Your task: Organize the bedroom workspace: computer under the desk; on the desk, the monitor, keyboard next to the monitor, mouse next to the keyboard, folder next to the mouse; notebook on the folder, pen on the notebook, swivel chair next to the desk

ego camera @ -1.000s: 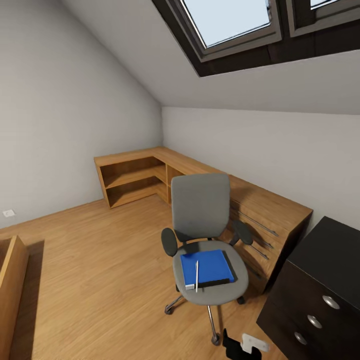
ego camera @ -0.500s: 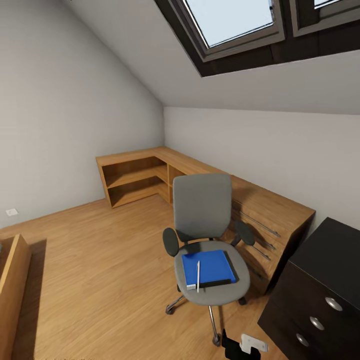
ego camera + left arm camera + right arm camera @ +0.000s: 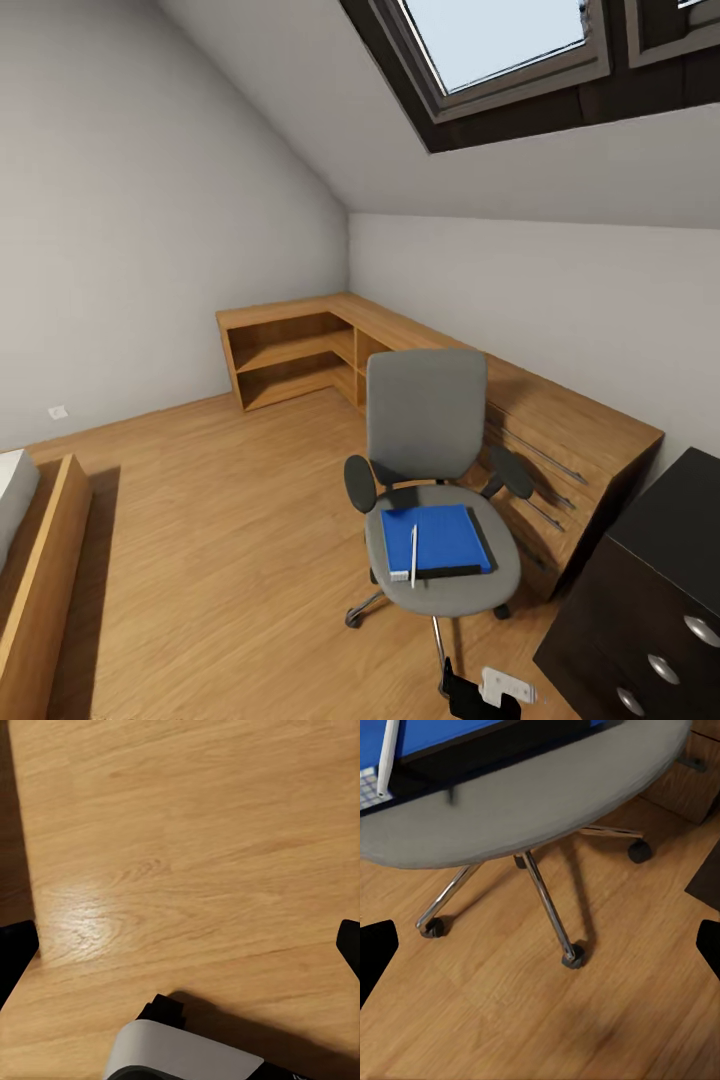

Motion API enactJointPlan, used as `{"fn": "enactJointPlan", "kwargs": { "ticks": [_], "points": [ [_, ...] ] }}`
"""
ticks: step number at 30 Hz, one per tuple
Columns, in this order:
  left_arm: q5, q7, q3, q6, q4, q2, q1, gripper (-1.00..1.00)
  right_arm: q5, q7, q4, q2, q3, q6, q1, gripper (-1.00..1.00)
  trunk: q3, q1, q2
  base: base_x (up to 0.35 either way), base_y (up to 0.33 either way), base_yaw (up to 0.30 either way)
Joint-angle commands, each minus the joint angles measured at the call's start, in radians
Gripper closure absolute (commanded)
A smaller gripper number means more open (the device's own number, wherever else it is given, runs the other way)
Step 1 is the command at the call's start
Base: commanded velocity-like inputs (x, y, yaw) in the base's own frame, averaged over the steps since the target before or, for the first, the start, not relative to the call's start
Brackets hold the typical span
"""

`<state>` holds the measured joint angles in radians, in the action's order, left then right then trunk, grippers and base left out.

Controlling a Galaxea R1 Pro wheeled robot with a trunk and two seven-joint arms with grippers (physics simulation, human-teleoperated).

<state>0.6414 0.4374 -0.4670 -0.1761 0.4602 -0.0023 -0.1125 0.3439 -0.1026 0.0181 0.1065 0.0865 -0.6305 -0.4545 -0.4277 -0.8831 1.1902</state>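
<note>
Whole head view has slid since the earlier frames, so camera moved; things on the seat unchanged. Swivel chair (image 3: 432, 470) stands on wood floor (image 3: 220, 540) beside the wooden shelf unit (image 3: 420, 370). Blue folder (image 3: 435, 538) lies flat mid-seat, white pen (image 3: 413, 556) near its left edge. Desk (image 3: 655, 600) drawer unit right of chair, apart. Right gripper (image 3: 540, 952) fingers spread wide, holding nothing; left gripper (image 3: 180, 945) likewise, over floor.

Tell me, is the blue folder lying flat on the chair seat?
Yes, flat: the folder rests level on the swivel chair, a pen lying across it.
</note>
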Motion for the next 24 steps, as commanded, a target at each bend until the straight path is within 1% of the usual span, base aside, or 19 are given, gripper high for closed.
{"fn": "enactJointPlan", "kwargs": {
  "ticks": [1,3,5,7,8,9,10,12,13,14,16,17,19,20,21,22,23,24],
  "points": [
    [0.011,0.006,-0.009,-0.006,0.0,0.001,-0.001,-1.0,0.003,-0.006,0.002,0.001,0.009,-0.003,-0.001,-1.0,-0.001,0.0,0.001,0.0,0.0,0.003],
    [0.009,0.006,-0.009,-0.025,0.0,0.001,-0.001,-1.0,0.0,-0.01,-0.021,0.0,0.013,-0.039,-0.001,-1.0,-0.001,0.0,0.001,0.0,0.0,0.0],
    [0.009,0.007,-0.01,-0.041,0.0,0.001,-0.001,-1.0,0.0,-0.011,-0.033,-0.001,0.013,-0.056,-0.001,-1.0,-0.001,0.0,0.001,0.0,0.0,0.0],
    [0.009,0.008,-0.009,-0.081,0.001,0.001,-0.001,-1.0,0.0,-0.013,-0.068,-0.001,0.013,-0.073,-0.001,-1.0,-0.001,0.0,0.001,0.0,0.0,0.0],
    [0.009,0.009,-0.009,-0.09,0.0,0.001,-0.001,-1.0,-0.001,-0.014,-0.08,-0.001,0.013,-0.075,-0.001,-1.0,-0.001,0.0,0.001,0.0,0.0,0.0],
    [0.009,0.009,-0.009,-0.105,0.001,0.001,-0.001,-1.0,-0.005,-0.019,-0.105,0.0,0.014,-0.076,-0.001,-1.0,-0.001,0.0,0.001,0.0,0.0,0.0],
    [0.009,0.01,-0.009,-0.118,0.001,0.001,-0.001,-1.0,-0.021,-0.036,-0.149,0.001,0.014,-0.064,-0.001,-1.0,-0.001,0.0,0.001,0.0,0.0,0.0],
    [0.009,0.011,-0.009,-0.125,0.001,0.001,-0.001,-1.0,-0.054,-0.072,-0.203,0.002,0.014,-0.015,-0.001,-1.0,-0.001,0.0,0.001,0.0,0.0,0.0],
    [0.009,0.012,-0.008,-0.129,0.001,0.001,-0.001,-1.0,-0.102,-0.123,-0.279,0.002,0.015,0.083,-0.001,-1.0,-0.001,0.0,0.001,0.0,0.0,0.0],
    [0.009,0.012,-0.008,-0.13,0.001,0.001,-0.001,-1.0,-0.139,-0.155,-0.344,0.002,0.014,0.173,-0.001,-1.0,-0.001,0.0,0.001,0.0,0.0,0.0],
    [0.009,0.012,-0.008,-0.131,0.002,0.001,-0.001,-1.0,-0.173,-0.181,-0.415,0.002,0.014,0.271,-0.001,-1.0,-0.001,0.0,0.001,0.0,0.0,0.0],
    [0.009,0.012,-0.008,-0.132,0.003,0.001,-0.001,-1.0,-0.2,-0.198,-0.489,0.002,0.014,0.373,-0.001,-1.0,-0.001,0.0,0.001,0.0,0.0,0.0],
    [0.009,0.011,-0.01,-0.133,0.004,0.001,-0.001,-1.0,-0.217,-0.209,-0.571,0.002,0.013,0.485,-0.001,-1.0,-0.001,0.0,0.001,0.0,0.0,0.0],
    [0.009,0.011,-0.012,-0.133,0.007,0.001,-0.001,-1.0,-0.227,-0.216,-0.65,0.001,0.012,0.598,-0.002,-1.0,-0.001,0.0,0.001,0.0,0.0,0.0],
    [0.009,0.011,-0.012,-0.133,0.01,0.001,-0.001,-1.0,-0.23,-0.218,-0.688,0.001,0.012,0.655,-0.002,-1.0,-0.001,0.0,0.001,0.0,0.0,0.0],
    [0.009,0.01,-0.013,-0.133,0.021,0.001,-0.001,-1.0,-0.234,-0.221,-0.761,0.001,0.012,0.768,-0.003,-1.0,-0.001,0.0,0.001,0.0,0.0,0.0],
    [0.008,0.01,-0.013,-0.131,0.048,0.002,-0.001,-1.0,-0.236,-0.222,-0.828,0.002,0.011,0.869,-0.003,-1.0,-0.001,0.0,0.001,0.0,0.0,0.0],
    [0.008,0.01,-0.012,-0.126,0.086,0.004,-0.001,-1.0,-0.235,-0.223,-0.879,0.002,0.01,0.946,-0.004,-1.0,-0.001,0.0,0.001,0.0,0.0,0.0]
  ]
}}
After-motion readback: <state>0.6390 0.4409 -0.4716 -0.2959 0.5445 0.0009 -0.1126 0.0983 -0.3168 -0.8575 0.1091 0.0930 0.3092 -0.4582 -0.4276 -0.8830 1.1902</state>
